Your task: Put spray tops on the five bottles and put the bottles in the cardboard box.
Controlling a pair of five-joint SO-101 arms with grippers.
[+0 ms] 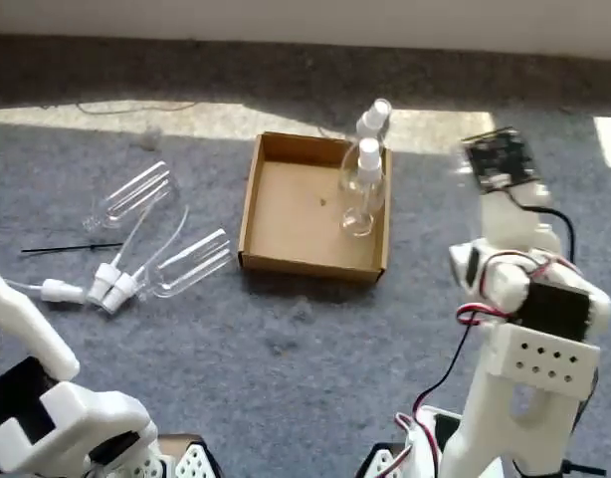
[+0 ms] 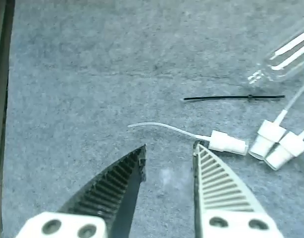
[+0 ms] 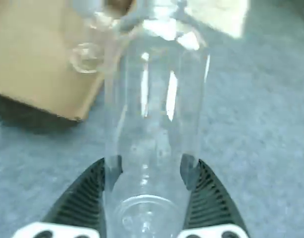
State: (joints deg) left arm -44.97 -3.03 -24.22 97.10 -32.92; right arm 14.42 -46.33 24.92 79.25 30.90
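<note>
Bottle (image 3: pixel 152 124), clear and pinched by its lower body between the jaws of the right gripper (image 3: pixel 151 167), is just beside the right wall of the cardboard box (image 1: pixel 286 261). A second bottle (image 1: pixel 361 194) with a white top leans inside that same wall. I judge the step in hand to be readying the held bottle for a spray top. The next move calls for keeping it outside the box, on the right side, since it still needs a spray top. Well apart to the left, a far bare bottle (image 1: pixel 131 196) and a near bare bottle (image 1: pixel 191 261) lie topless on the grey carpet (image 1: pixel 315 339). 3 loose tops lie by their necks. The left gripper (image 2: pixel 169 148) hovers over the carpet with its jaws spread, its pale jaw tip just beside the nearest spray top (image 2: pixel 226 143), whose thin tube crosses the gap. The other 2 tops, one (image 2: pixel 268 136) touching the next (image 2: pixel 288 148), crowd close behind it, and a thin black strip (image 2: pixel 233 97) lies near, so a careless pinch could drag a neighbour along.
</note>
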